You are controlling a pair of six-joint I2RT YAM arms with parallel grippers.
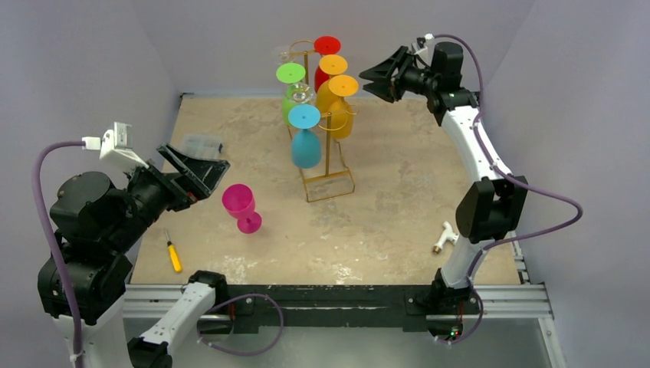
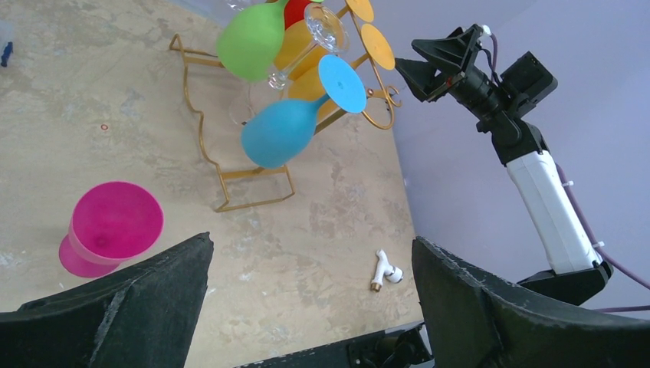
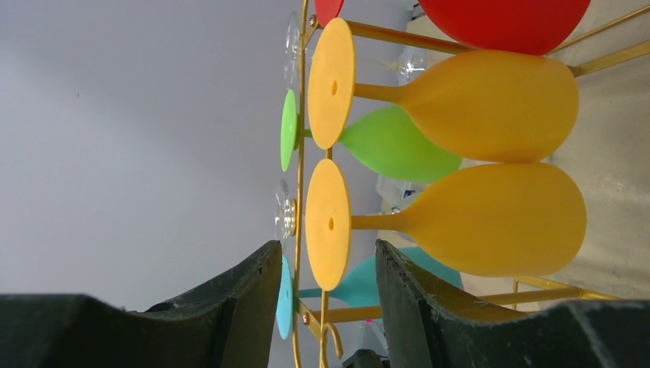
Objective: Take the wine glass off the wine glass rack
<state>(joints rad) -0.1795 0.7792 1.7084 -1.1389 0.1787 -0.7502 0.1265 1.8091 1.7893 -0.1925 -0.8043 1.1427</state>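
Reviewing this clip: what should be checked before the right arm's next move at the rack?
1. Jaws of the right gripper apart: ok.
2. Foot of the nearer orange glass just ahead of its fingertips, untouched: ok.
3. The wine glass rack upright: ok.
4. The left gripper open, away from the rack: ok.
5. The pink glass standing apart from the rack: ok.
6. Room to lift past the other orange glass: cannot tell.

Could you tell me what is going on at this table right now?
The right claw is up at the gold wine glass rack, open just short of the foot of the lower orange glass and apparently not yet gripping it. Several other coloured glasses hang on the rack. A pink glass stands upright on the table near the left claw, which is open and empty.
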